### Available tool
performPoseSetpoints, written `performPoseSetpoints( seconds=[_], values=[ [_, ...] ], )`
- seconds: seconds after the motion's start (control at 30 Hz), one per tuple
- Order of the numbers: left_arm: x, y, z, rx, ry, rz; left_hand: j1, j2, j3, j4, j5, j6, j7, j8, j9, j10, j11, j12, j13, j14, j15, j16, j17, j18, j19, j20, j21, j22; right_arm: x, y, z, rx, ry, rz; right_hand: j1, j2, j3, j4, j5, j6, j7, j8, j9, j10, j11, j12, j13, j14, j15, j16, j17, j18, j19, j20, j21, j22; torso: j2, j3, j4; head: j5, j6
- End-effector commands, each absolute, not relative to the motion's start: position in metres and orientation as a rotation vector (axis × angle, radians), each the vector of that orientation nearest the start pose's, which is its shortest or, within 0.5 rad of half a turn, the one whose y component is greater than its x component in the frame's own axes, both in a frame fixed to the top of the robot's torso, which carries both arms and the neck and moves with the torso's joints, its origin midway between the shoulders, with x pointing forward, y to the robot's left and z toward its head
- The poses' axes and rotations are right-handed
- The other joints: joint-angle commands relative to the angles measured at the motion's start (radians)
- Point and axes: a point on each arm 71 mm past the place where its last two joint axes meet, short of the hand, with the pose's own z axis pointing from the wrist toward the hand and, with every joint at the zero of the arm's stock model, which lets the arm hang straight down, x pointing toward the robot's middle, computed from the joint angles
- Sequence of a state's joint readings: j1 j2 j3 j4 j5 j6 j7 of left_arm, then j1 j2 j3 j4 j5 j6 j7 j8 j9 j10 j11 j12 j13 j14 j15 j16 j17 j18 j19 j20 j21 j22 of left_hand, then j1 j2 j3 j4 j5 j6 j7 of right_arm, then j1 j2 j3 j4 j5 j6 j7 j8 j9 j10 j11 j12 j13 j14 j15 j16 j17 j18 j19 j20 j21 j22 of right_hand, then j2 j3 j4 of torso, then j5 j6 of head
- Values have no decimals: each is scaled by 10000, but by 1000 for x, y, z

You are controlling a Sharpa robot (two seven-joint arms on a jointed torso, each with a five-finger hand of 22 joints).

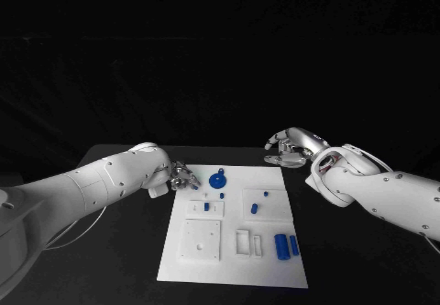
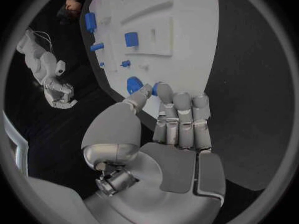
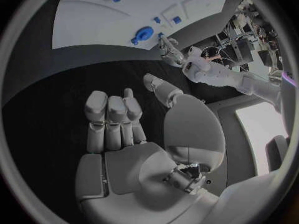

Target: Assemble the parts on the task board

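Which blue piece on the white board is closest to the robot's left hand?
The small blue peg at the far end of the task board. It is right at the left hand's fingertips; the other blue parts lie farther from the hand.

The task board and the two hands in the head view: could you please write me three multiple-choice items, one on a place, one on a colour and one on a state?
1. Where does the round blue part lie?
A. On the board's edge nearest the robot
B. At the board's far end, close to the left hand
C. Off the board, on the table

2. What colour is the task board?
A. White
B. Blue
C. Black

3. What is the right hand doing?
A. Holding the round blue part
B. Pressing on the board
C. Holding nothing, off the board

Key: 1 B, since the round blue part sits at the far end beside the left hand; 2 A, since the task board is white on the black table; 3 C, since the right hand is empty past the board's far right corner.
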State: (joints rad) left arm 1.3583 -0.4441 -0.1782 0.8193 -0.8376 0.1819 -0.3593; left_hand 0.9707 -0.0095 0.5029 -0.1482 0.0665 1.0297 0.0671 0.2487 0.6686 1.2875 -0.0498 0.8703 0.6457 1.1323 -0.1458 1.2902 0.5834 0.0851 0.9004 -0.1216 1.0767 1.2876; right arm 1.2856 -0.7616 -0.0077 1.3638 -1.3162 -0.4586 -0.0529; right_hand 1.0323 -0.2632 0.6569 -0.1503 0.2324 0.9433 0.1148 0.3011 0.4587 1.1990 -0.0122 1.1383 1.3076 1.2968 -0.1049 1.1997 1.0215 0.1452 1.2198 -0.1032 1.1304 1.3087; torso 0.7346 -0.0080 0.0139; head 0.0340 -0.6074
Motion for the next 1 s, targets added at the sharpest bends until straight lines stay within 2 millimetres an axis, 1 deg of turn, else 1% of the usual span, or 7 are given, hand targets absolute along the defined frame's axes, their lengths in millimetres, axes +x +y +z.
performPoseSetpoints(
  seconds=[0.03, 0.2, 0.37, 0.5, 0.6, 0.93, 1.0],
  values=[
    [595, 216, -208, -4266, 22595, -3970, 39, 242, 39, -157, 144, 89, -10, 44, 9, 10, 35, -55, -15, 9, -42, 66, -21, -190, -80, -1144, -41, 20, 533, -209, -129, 89, 14503, 6733, 15, 55, -58, 21, 67, 115, 20, -2, 16, -216, 162, -14, 262, 91, -6, -36, 16, 1165, 0, -92, -64, 78, -2, 1, -2, 12, 2],
    [595, 216, -208, -4321, 22448, -4000, 34, 575, 154, -509, 501, 205, -22, 77, -44, 65, 26, -45, -36, 34, -42, 94, -41, -216, -62, -1138, -36, 43, 533, -210, -129, 92, 14508, 6723, 14, 55, -59, 23, 69, 117, 20, -1, 17, -222, 161, -22, 257, 91, -6, -37, 17, 1165, 1, -93, -64, 79, -1, 2, 0, 17, 13],
    [595, 219, -207, -4428, 22248, -4015, -147, 736, 228, -797, 988, 438, -83, 174, -73, 174, -26, -34, -64, 120, -78, 142, -63, -234, -3, -1145, -26, 61, 533, -210, -129, 90, 14515, 6730, 14, 56, -59, 24, 72, 118, 19, -1, 17, -228, 161, -27, 253, 92, -6, -37, 18, 1166, 1, -93, -65, 79, -9, 4, 5, 33, 19],
    [595, 221, -206, -4598, 22003, -3944, -287, 761, 276, -912, 1383, 576, -129, 234, -84, 253, -67, -21, -76, 190, -108, 180, -72, -238, 50, -1157, -12, 71, 533, -210, -129, 100, 14523, 6715, 18, 58, -57, 23, 82, 120, 18, 0, 18, -218, 160, -17, 259, 92, -7, -39, 19, 1166, 1, -94, -67, 79, -9, 4, 4, 49, 27],
    [593, 223, -206, -4754, 21912, -4013, -479, 791, 323, -1015, 2064, 782, -200, 337, -73, 411, -140, 34, -72, 323, -158, 268, -61, -230, 154, -1184, 33, 89, 533, -210, -129, 91, 14524, 6724, 21, 59, -56, 22, 90, 121, 18, 1, 18, -223, 159, -22, 255, 92, -8, -39, 19, 1165, 1, -94, -68, 79, -16, 7, 11, 60, 37],
    [573, 226, -204, -4970, 21795, -4665, -864, 848, 400, -1304, 2748, 1024, -302, 460, -56, 621, -242, 70, -85, 501, -239, 371, -65, -206, 323, -1237, 100, 118, 533, -213, -129, 111, 14556, 6671, 35, 61, -50, 17, 115, 124, 16, 2, 20, -229, 158, -29, 251, 92, -9, -42, 22, 1165, 1, -96, -72, 80, -25, 13, 28, 113, 74],
    [568, 228, -201, -4987, 21669, -4791, -948, 828, 415, -1344, 3011, 1127, -342, 515, -37, 711, -287, 120, -64, 584, -276, 434, -48, -190, 405, -1262, 149, 135, 533, -214, -129, 118, 14563, 6658, 36, 60, -50, 16, 118, 124, 16, 2, 20, -228, 157, -28, 251, 92, -10, -42, 22, 1166, 1, -96, -72, 80, -21, 12, 32, 126, 80]
  ],
)
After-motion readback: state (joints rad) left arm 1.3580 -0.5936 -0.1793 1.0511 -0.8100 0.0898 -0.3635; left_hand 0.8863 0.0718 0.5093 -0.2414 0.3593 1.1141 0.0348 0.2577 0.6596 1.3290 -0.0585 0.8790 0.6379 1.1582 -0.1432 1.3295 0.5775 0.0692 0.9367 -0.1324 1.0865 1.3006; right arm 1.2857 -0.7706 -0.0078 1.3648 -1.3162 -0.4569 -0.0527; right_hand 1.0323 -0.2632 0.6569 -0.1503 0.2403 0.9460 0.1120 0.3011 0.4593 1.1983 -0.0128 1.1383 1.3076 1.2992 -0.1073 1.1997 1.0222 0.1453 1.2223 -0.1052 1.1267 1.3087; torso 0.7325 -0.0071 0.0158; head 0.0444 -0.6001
